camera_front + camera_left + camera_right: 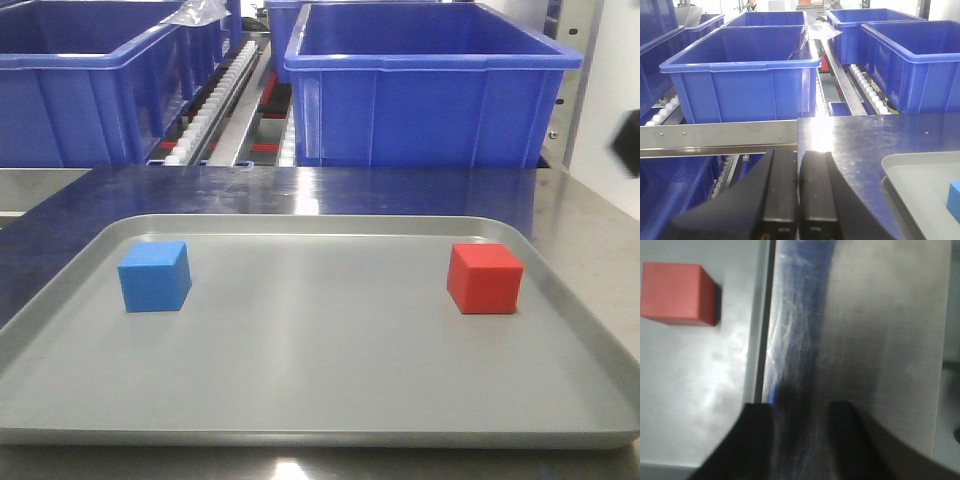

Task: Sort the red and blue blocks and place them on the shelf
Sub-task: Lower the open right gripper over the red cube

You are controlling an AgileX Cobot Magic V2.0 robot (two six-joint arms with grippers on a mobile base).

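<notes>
A blue block (155,275) sits on the left of a grey tray (320,400) and a red block (485,277) on its right, both resting flat. In the left wrist view my left gripper (798,167) is shut on nothing. It hangs over the tabletop's left end, in front of the shelf rail (715,135) with its two small screws. A sliver of the blue block (955,200) shows at the right edge. My right gripper (800,410) is open and empty. It hovers over the steel tabletop just outside the tray rim, with the red block (677,294) ahead and to its left.
Large blue crates (430,85) stand on roller tracks (215,100) behind the table. More crates (745,75) lie beyond the shelf rail. The tray rim (760,340) runs beside the right gripper. A dark blurred shape (628,145) shows at the right edge of the front view.
</notes>
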